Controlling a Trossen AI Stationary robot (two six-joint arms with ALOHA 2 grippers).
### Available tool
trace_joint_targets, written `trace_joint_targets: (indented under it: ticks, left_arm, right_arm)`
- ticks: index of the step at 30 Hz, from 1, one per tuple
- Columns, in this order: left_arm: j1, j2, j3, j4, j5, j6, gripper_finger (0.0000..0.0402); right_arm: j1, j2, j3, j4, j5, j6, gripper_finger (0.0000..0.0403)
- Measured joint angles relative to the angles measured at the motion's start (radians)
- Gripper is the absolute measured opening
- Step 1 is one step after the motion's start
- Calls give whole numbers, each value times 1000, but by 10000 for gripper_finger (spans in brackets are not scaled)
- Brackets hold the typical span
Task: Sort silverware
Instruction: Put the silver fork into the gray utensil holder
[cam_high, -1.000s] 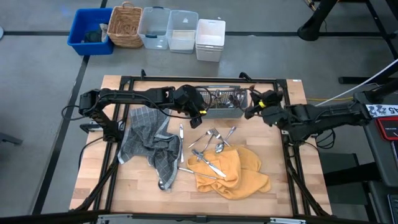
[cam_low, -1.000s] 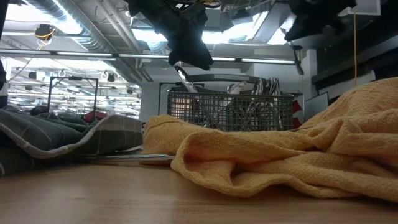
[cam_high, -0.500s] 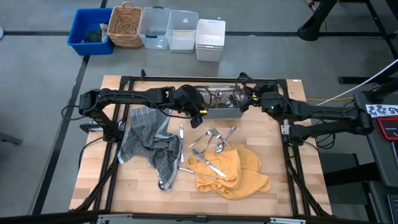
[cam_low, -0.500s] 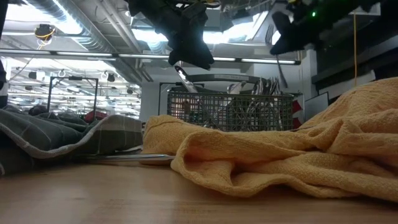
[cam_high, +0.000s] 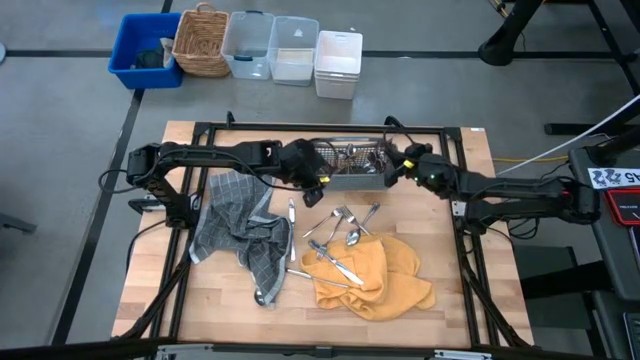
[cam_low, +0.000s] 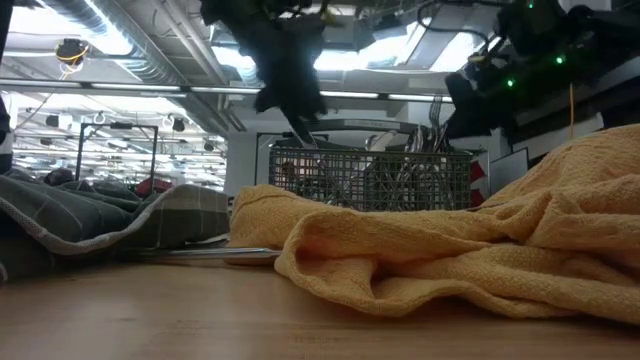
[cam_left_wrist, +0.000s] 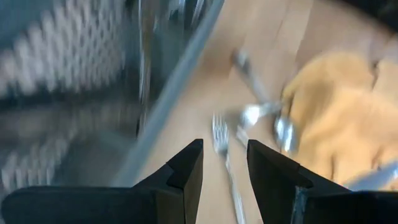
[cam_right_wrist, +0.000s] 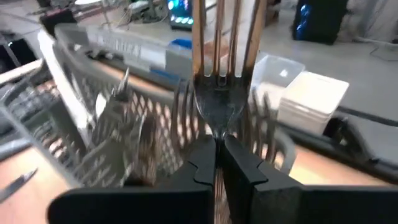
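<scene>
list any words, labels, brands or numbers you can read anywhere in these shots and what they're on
Nothing here can be read for certain.
A white strip on the wall of the mesh caddy in the right wrist view: marks on it, too blurred to read.
White marks on the dark machine at the right edge of the high view: too small to read.
The fork held by the right gripper: no stamp visible.
The storage bins beyond the table: no labels visible.

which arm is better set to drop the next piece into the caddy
Right. The right gripper is shut on a fork at the mesh caddy; the left gripper's fingers are open and empty.
</scene>
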Motion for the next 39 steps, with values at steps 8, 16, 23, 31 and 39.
trace_joint_targets:
  ticks: [8,16,23,31,39]
  left_arm:
    - [-18,0,0,-382,59,-319,114]
    - [-98,1,-54,-310,59,-476,114]
    - [-155,3,-79,-143,74,-528,114]
    - [-223,3,-79,-116,103,-455,114]
    - [-274,51,-80,99,65,-196,114]
  right_arm:
    - [3,2,-37,-12,-6,4,17]
    - [3,2,-37,-11,-6,4,18]
    - [3,2,-37,-12,-7,4,78]
    - [3,2,-37,-11,-6,4,135]
    - [3,2,-37,-7,-6,4,136]
